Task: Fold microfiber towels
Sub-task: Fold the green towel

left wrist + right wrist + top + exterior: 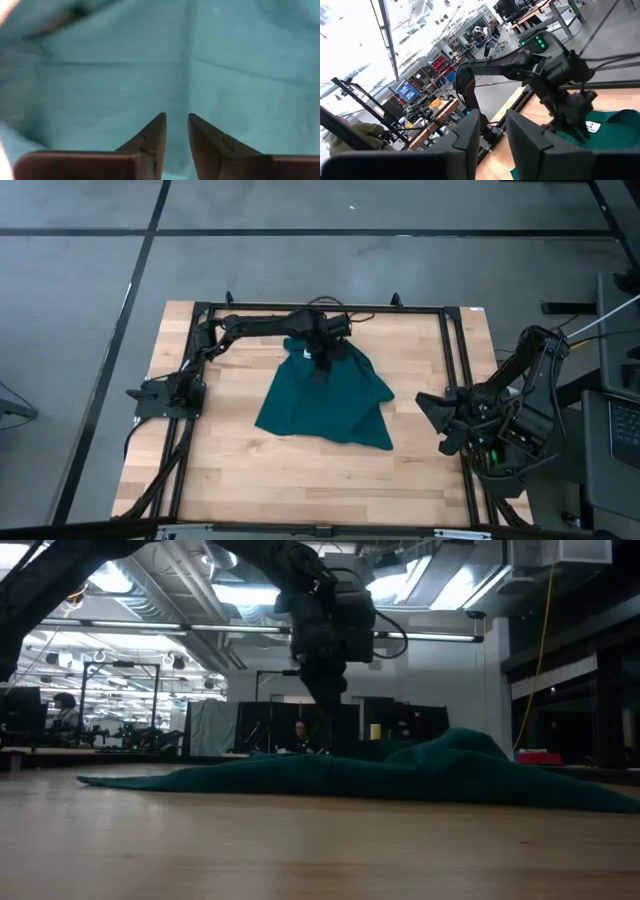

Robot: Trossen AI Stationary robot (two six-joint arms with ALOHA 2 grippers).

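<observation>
Towel (325,395) — rumpled, unfolded, mid-table toward far edge | left gripper (320,365) over its far part, fingers (150,142) narrowly apart, nothing pinched | right gripper (440,415) waits at right edge, slightly parted, empty | step: pre-grasp — next: descend, pinch an edge.

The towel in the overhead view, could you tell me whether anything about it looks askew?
Yes. The teal towel lies rumpled and skewed on the table, bunched narrow beneath the left hand and fanning out toward the front. The right hand waits at the table's edge.
</observation>
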